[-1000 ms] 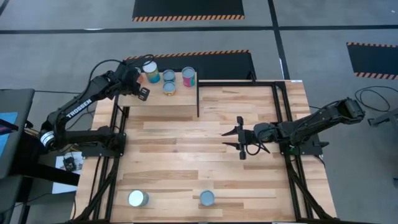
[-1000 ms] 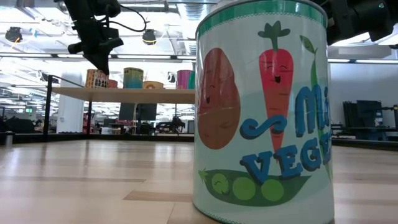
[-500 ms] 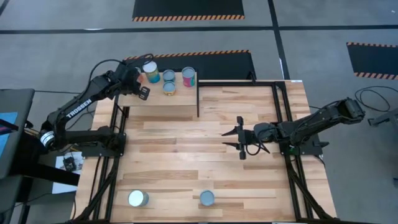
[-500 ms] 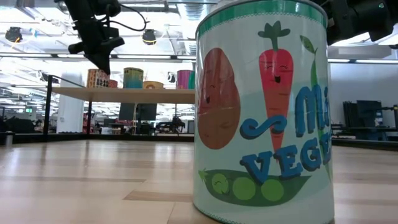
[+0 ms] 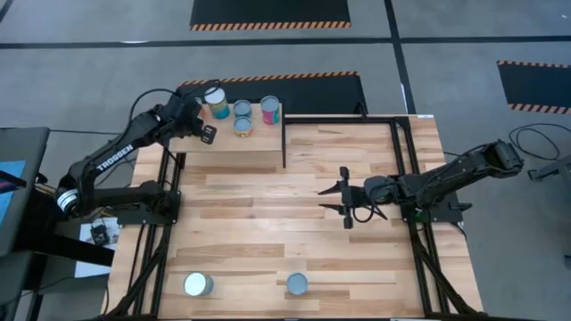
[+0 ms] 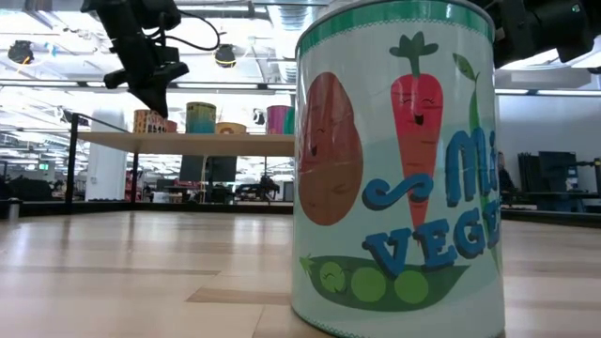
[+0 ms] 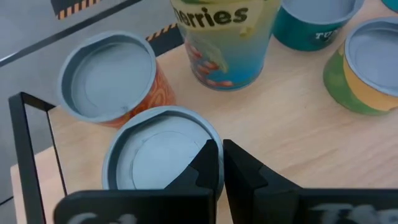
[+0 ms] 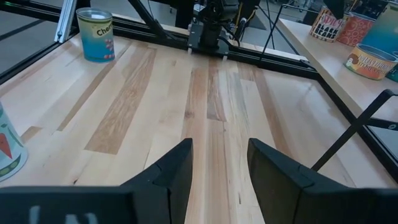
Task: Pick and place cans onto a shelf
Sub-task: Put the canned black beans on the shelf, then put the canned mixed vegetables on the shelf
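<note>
the plank table (image 5: 294, 214) fills the middle of the high view, and the shelf (image 5: 234, 147) of light wood in a black frame sits at its far left corner. the left arm (image 5: 107, 165) reaches from the table's left edge up over the shelf's left end; the right arm (image 5: 446, 183) comes in from the right edge and lies low over the table's middle.

the left gripper (image 7: 219, 163) hangs above the shelf with its fingers drawn together, nothing between them. just under it stands a wide can with a whitish-grey lid (image 7: 160, 158). close beside that one is an orange-labelled can (image 7: 112, 78). past them a tall can with a blue and yellow label (image 7: 225, 37), a teal can (image 7: 314, 22) and a yellow and green can (image 7: 367, 65) stand near each other on the same board. a pink-labelled can (image 5: 270, 111) stands toward the shelf's right end.

the right gripper (image 5: 343, 198) is partly open, holding nothing, well apart from every can.

two cans remain on the table by its near edge: one toward the near left corner (image 5: 198, 285), and a mixed-vegetable can (image 6: 394, 169) near the middle of that edge, right up against the low camera.
</note>
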Robot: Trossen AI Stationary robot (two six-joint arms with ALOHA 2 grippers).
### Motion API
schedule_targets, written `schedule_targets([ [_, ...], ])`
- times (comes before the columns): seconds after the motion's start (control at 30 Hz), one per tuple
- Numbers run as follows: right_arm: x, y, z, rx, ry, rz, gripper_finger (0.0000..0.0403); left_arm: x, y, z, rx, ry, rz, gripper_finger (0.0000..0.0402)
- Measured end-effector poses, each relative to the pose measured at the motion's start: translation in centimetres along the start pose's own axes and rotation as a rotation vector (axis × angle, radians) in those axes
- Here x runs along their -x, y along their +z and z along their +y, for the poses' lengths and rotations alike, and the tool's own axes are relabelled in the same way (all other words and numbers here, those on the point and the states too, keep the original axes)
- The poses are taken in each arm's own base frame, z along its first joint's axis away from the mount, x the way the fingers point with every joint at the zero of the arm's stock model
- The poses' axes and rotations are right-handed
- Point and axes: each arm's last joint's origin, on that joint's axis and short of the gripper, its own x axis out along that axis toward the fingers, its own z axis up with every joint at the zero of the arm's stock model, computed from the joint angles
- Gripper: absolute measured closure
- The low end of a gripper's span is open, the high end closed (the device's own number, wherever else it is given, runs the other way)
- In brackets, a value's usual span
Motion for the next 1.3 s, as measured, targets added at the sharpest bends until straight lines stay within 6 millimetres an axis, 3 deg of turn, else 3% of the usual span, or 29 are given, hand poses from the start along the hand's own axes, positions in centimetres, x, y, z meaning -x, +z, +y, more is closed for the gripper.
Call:
schedule_targets([
  [0.6,0.0,0.0,0.0,-0.001,0.0,-0.001,0.0228,0.3,0.0,0.1,-0.011,0.009,-0.018,0.04],
  [1.03,0.0,0.0,0.0,0.0,0.0,-0.001,0.0228,0.5,0.0,0.2,-0.045,0.009,-0.024,0.0323],
  [1.17,0.0,0.0,0.0,0.0,-0.002,0.0,0.0228,2.2,-0.3,0.4,-0.048,-0.005,-0.09,0.0322],
  [1.3,0.0,0.0,0.0,0.0,-0.005,0.0,0.0234,5.1,-1.2,0.4,-0.065,-0.058,-0.204,0.0335],
])
